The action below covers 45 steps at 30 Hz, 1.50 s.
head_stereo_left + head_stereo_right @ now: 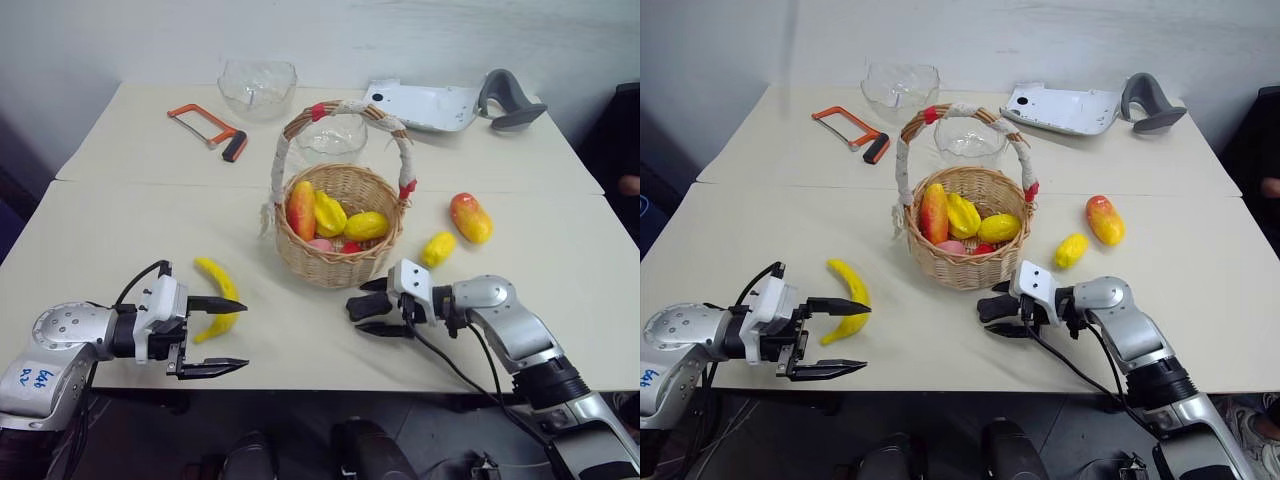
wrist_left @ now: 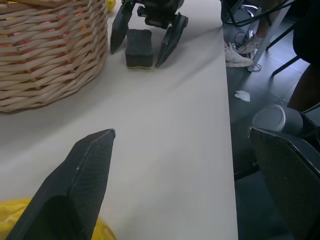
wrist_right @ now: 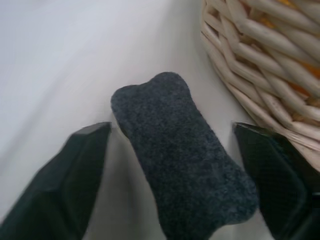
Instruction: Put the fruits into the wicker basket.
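The basket [image 1: 342, 228] sits mid-counter [image 1: 120, 215] and already carries several fruits. A banana [image 1: 216, 296] lies just beside the left hand [image 1: 222, 335], whose fingers gape wide and hold nothing, likely lined up to take it. The right hand [image 1: 366, 310] straddles a black block [image 3: 185, 180], fingers partly open and not yet gripping. A lemon [image 1: 437, 249] and mango [image 1: 471, 217] wait right of the basket.

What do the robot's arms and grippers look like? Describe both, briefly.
Both arms are silver-grey metal with black joints and loose black cables. The left arm carries blue handwritten marks. Each wrist has a white block, and the left gripper and right gripper each have two pointed black fingers.
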Each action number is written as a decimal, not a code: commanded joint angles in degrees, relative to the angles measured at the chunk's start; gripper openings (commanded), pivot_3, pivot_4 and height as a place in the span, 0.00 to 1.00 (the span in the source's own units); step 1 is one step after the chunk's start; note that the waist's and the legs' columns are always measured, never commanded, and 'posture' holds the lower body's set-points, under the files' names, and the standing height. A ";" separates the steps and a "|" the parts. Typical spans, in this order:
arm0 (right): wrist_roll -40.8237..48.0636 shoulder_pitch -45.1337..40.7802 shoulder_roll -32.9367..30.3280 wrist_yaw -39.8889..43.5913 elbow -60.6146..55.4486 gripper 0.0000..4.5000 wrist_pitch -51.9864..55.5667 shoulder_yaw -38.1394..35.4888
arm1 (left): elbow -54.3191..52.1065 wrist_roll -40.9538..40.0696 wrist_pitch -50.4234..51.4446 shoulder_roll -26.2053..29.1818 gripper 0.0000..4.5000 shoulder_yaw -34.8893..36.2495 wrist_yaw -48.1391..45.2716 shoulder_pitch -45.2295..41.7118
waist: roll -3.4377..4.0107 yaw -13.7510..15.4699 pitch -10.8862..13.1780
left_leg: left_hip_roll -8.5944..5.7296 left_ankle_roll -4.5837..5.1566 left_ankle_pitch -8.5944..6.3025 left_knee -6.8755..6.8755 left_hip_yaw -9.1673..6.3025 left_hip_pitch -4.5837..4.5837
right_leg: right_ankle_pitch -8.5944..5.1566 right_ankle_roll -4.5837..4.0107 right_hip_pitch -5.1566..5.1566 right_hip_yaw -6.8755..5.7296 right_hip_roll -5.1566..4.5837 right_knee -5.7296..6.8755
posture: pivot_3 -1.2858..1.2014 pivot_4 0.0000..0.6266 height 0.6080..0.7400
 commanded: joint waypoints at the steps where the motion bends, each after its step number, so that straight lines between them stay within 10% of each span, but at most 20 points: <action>1: 3.80 4.89 -2.48 2.83 -5.16 0.59 -0.48 -3.11 | -1.85 -0.87 -0.42 -1.17 1.00 -0.63 0.89 -1.22 | 0.00 0.39 0.00 | 0.01 0.00 -0.01 0.00 0.00 0.00 | 0.00 0.00 0.01 0.00 0.00 0.00 | 0.52 0.24 1.00; 3: 7.45 9.43 -4.59 2.40 -11.16 0.44 1.72 -7.44 | -2.48 -1.29 0.04 -2.19 1.00 -1.29 1.44 -1.97 | 0.00 0.50 0.00 | -0.01 0.01 -0.04 0.04 -0.13 -0.05 | -0.03 0.06 0.04 0.01 -0.01 -0.01 | 0.52 0.24 1.00; 10: 20.11 29.53 -11.12 -3.86 -26.00 0.44 11.89 -33.32 | -5.18 -4.54 2.97 -5.88 1.00 -2.93 3.81 -5.52 | 0.04 0.54 0.02 | -0.07 0.07 -0.11 0.16 -0.29 -0.01 | -0.06 0.12 0.29 0.00 -0.04 -0.02 | 0.52 0.24 1.00; 17: 13.47 28.83 -19.02 -11.27 6.89 0.44 4.34 -52.02 | -8.81 -9.83 7.92 -10.88 1.00 -4.82 8.23 -11.21 | 0.04 0.39 0.01 | -0.47 0.12 -0.12 0.19 -0.35 0.07 | -0.06 0.20 0.36 0.15 -0.03 -0.04 | 0.52 0.24 1.00; 22: 7.46 18.06 -19.80 -18.69 25.81 0.48 -0.57 -47.95 | -5.96 -7.40 6.63 -11.22 1.00 -4.52 8.93 -13.30 | 0.25 -0.93 -0.07 | -0.60 0.04 -0.09 0.10 -0.80 0.23 | -0.06 0.21 0.39 0.53 0.26 -0.01 | 0.52 0.24 1.00; 29: 7.96 16.61 -18.69 -21.99 28.31 0.95 -2.92 -48.75 | -1.97 -5.14 3.88 -9.04 1.00 -3.25 6.91 -13.61 | 0.81 -1.29 0.00 | -0.59 -0.08 -0.12 0.07 -1.10 0.18 | -0.06 0.26 0.30 1.25 0.70 -0.01 | 0.52 0.24 1.00; 36: 15.15 20.25 -11.76 -21.82 6.39 0.98 -9.39 -52.77 | 6.33 -2.30 0.73 -2.99 1.00 4.58 7.01 -11.98 | 1.05 -1.60 0.07 | -0.58 -0.25 -0.22 0.08 -1.46 0.21 | -0.07 0.33 0.31 1.43 0.88 0.02 | 0.52 0.24 1.00; 45: 22.58 28.80 2.13 -9.32 -29.51 0.98 -11.04 -27.51 | 33.02 5.16 -4.35 7.25 1.00 29.52 15.72 4.53 | 1.06 -2.20 0.13 | -0.26 -0.37 -0.36 -0.10 -1.62 0.13 | -0.11 0.29 0.10 1.37 0.89 0.07 | 0.52 0.24 1.00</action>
